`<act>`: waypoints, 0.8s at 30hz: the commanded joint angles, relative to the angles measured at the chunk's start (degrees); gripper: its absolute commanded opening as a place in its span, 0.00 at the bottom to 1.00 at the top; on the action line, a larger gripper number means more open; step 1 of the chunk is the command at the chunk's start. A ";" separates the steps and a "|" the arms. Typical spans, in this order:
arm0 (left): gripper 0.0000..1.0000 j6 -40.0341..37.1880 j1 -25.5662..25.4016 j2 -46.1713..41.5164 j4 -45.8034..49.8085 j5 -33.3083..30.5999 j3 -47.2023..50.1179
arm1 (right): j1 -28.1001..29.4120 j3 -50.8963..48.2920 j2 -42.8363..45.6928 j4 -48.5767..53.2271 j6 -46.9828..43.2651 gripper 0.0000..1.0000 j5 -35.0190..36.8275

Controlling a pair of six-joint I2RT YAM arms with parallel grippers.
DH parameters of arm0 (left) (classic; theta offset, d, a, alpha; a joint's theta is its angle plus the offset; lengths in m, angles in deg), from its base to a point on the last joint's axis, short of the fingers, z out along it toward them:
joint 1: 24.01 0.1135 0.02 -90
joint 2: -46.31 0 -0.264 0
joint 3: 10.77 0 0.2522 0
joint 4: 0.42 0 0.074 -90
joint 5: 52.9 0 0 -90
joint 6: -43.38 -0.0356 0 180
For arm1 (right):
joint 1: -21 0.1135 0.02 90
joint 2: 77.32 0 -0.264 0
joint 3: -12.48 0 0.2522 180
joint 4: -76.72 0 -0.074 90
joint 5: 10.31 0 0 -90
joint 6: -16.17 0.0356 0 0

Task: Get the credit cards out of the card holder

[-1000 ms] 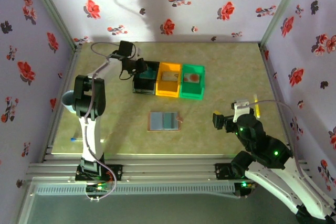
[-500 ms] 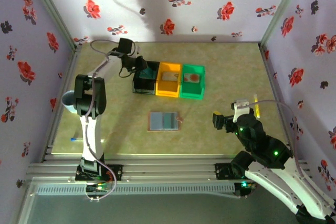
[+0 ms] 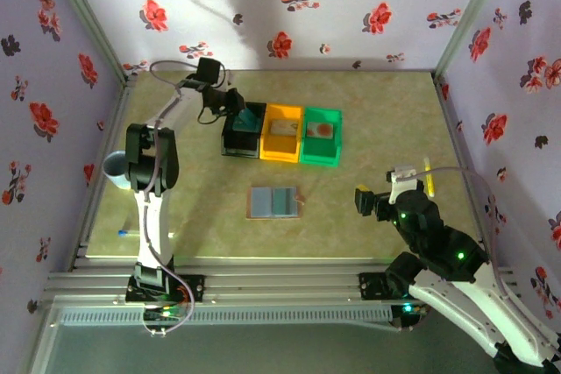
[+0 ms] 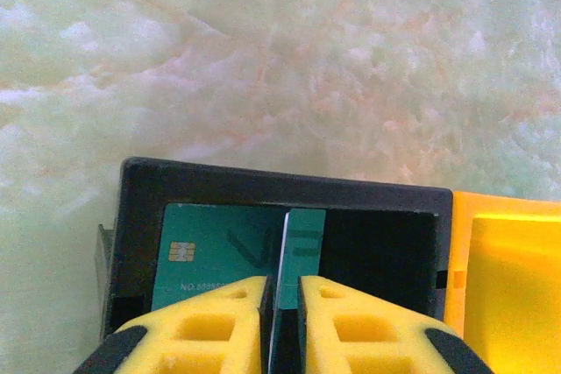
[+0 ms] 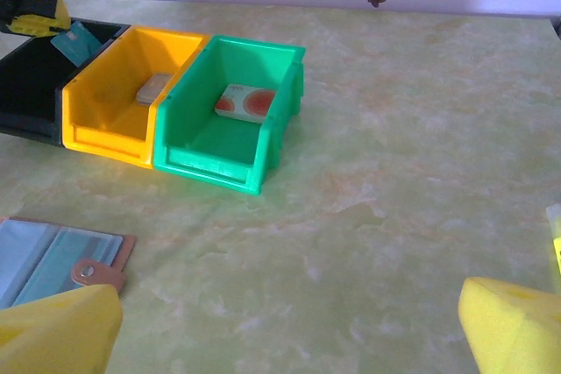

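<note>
The card holder (image 3: 275, 201) lies open on the table, blue-grey inside up, clasp tab (image 5: 88, 271) at its right. My left gripper (image 4: 283, 304) hangs over the black bin (image 4: 263, 177), its yellow fingers closed to a narrow slit on a teal-green credit card (image 4: 305, 234) held edge-on. Below it, inside the bin, shows a teal card face with a gold chip (image 4: 180, 251). The pale card with an orange-red spot (image 5: 245, 102) lies in the green bin (image 3: 321, 157). My right gripper (image 5: 280, 330) stands wide open and empty near the table's front right.
An orange bin (image 3: 282, 153) between the black and green ones holds a beige card (image 5: 153, 87). A blue cup (image 3: 112, 164) stands at the left edge. A yellow pen (image 3: 427, 172) lies at the right edge, by the flowered walls.
My left gripper has shifted a little toward the back wall over the black bin, the teal card still with it. The right arm and card holder have not moved.
</note>
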 commanded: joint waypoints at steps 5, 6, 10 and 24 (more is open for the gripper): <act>0.23 -1.70 1.27 0.81 3.60 -1.76 -5.33 | -0.32 -0.54 0.59 -1.16 -0.99 0.99 -0.36; 0.24 -1.78 1.39 0.81 4.00 -1.87 -6.01 | -0.29 -0.54 0.58 -1.17 -0.99 0.99 -0.36; 0.27 -2.14 1.67 0.73 6.55 -2.48 -9.24 | -0.27 -0.56 0.67 -1.22 -0.98 0.99 -0.28; 1.00 -0.95 -3.10 -20.60 -3.18 -5.63 8.12 | -0.45 -0.73 -0.01 -1.52 -1.20 0.99 -1.23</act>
